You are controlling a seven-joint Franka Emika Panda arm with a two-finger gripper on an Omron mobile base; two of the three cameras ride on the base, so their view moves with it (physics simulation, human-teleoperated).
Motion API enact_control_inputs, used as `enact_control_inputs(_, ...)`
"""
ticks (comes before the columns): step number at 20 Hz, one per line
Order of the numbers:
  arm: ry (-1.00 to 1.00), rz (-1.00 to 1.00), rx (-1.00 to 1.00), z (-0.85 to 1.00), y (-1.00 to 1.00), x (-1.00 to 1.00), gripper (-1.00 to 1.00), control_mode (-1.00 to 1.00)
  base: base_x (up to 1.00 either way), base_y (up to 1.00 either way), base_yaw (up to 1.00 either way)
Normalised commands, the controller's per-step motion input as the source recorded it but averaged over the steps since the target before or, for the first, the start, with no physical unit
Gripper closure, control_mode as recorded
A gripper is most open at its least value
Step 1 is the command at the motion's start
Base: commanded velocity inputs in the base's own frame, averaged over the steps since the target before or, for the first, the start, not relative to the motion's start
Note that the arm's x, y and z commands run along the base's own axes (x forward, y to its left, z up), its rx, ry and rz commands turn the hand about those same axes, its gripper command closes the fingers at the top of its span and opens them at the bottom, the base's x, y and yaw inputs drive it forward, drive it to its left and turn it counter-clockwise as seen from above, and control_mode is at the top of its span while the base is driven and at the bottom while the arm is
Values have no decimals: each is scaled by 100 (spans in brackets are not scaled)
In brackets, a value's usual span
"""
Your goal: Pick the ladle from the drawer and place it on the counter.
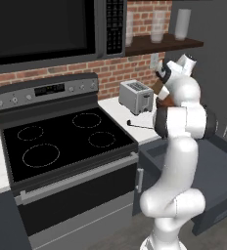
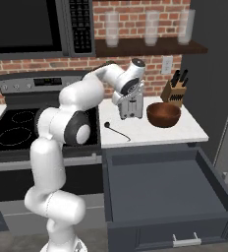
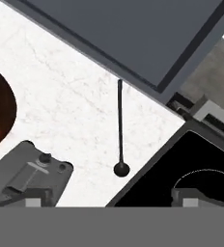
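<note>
The ladle (image 2: 117, 130) lies flat on the white counter (image 2: 155, 133), its small black bowl end toward the stove and its thin handle reaching the front edge. In the hand view the ladle (image 3: 119, 125) lies straight below me on the counter (image 3: 61, 96). My gripper (image 2: 128, 102) hangs above the counter in front of the toaster, clear of the ladle. Its fingertips (image 3: 34, 201) stand wide apart, so my gripper (image 3: 113, 200) is open with nothing between them. The grey drawer (image 2: 160, 187) is pulled out below the counter. The ladle (image 1: 141, 125) also shows beside my arm.
A silver toaster (image 1: 136, 96) stands at the counter's back, a brown wooden bowl (image 2: 163, 113) and a knife block (image 2: 174, 88) to its right. The black stovetop (image 1: 61, 139) borders the counter on the left. The open drawer (image 1: 218, 176) juts out into the floor space.
</note>
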Motion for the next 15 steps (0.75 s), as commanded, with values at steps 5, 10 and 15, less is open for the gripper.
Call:
enact_control_inputs(5, -53, 0, 6, 100, -9, -100, -100, -100, 0, 0, 0)
enact_control_inputs(10, -57, 0, 9, 100, -2, -100, -100, -100, 0, 0, 0)
enact_control_inputs(15, -65, 0, 12, 100, 0, -100, -100, -100, 0, 0, 0)
